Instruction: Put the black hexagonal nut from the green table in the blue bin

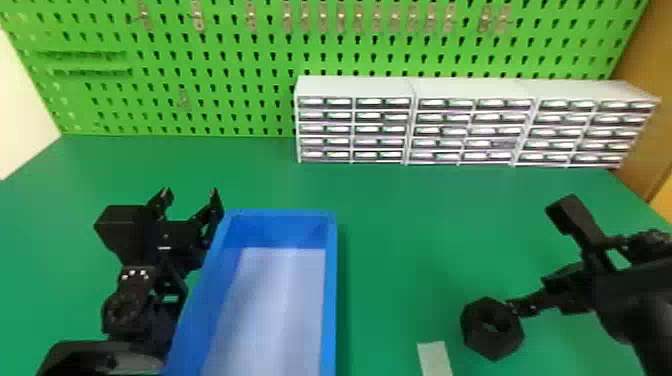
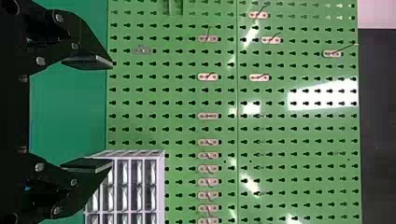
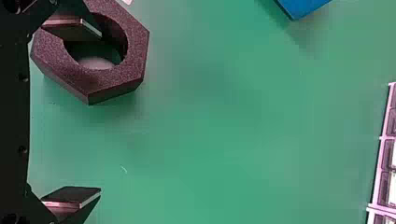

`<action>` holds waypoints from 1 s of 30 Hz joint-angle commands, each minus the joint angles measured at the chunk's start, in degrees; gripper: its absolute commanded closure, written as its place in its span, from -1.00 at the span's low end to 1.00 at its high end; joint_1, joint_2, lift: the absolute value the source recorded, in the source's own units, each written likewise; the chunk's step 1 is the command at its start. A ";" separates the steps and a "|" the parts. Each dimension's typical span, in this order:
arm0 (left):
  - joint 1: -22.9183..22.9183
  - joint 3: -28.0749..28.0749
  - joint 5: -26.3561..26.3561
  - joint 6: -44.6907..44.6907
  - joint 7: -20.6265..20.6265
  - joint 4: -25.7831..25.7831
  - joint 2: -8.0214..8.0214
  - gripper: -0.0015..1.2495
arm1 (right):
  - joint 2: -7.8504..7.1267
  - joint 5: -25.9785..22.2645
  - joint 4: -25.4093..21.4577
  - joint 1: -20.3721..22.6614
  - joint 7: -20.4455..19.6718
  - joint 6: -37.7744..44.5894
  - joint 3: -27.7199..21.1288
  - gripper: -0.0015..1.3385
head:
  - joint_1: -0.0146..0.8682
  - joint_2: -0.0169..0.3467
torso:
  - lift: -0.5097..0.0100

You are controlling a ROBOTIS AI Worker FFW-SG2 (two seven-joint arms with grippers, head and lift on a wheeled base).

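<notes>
One black nut (image 1: 492, 345) lay on the green counter (image 1: 400, 235), outside the bin (image 1: 328, 300) and to its right, toward the near edge of the head view. Its hole faced up, and the hexagonal outline showed plainly. The right gripper (image 1: 536, 260) was at the nut with its jaws spread wide and nothing pinched between them. In the right wrist view, one jaw's tip lay across the nut's hole, while the other was well apart from the nut, over bare green surface. Whether the near tip touched the nut or dipped inside the hole, I could not tell.

Just beside the nut, on the side toward the bin, a pale strip (image 1: 434, 357) was on the counter. The bin was blue, open at the top and pale across its floor. At its far left corner, on the outer side, the left gripper (image 1: 191, 194) was parked with its jaws spread and empty, pointing toward the pegboard (image 1: 225, 100).

Farther out, three drawer units (image 1: 355, 87) stood side by side at the back right of the counter, in front of the pegboard. Metal hooks (image 1: 198, 17) hung in a row on its upper part. A brown panel (image 1: 645, 125) rose at the right.
</notes>
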 commanded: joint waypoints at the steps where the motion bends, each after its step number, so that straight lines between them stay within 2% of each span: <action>1: -0.14 -0.18 0.00 -0.02 0.06 0.28 0.00 -0.20 | 0.53 0.74 1.20 -0.73 0.28 -0.46 0.48 -0.81 | 0.52 -0.59 | 0.59; 6: -0.23 -0.27 0.00 -0.28 0.15 0.37 0.00 -0.20 | 1.59 1.26 2.51 -1.52 0.28 -1.25 0.48 -0.81 | 0.52 -0.59 | 0.59; 13: -0.23 -0.27 -0.09 -0.63 0.41 0.37 0.00 -0.20 | 2.29 1.79 3.92 -1.52 0.28 -2.13 0.39 -0.81 | 0.52 -0.59 | 0.59; 30: -0.23 -0.44 0.00 -1.16 0.77 0.55 0.00 -0.20 | 2.38 -2.25 8.84 -1.70 0.28 -4.85 0.22 -0.81 | 0.52 -0.59 | 0.59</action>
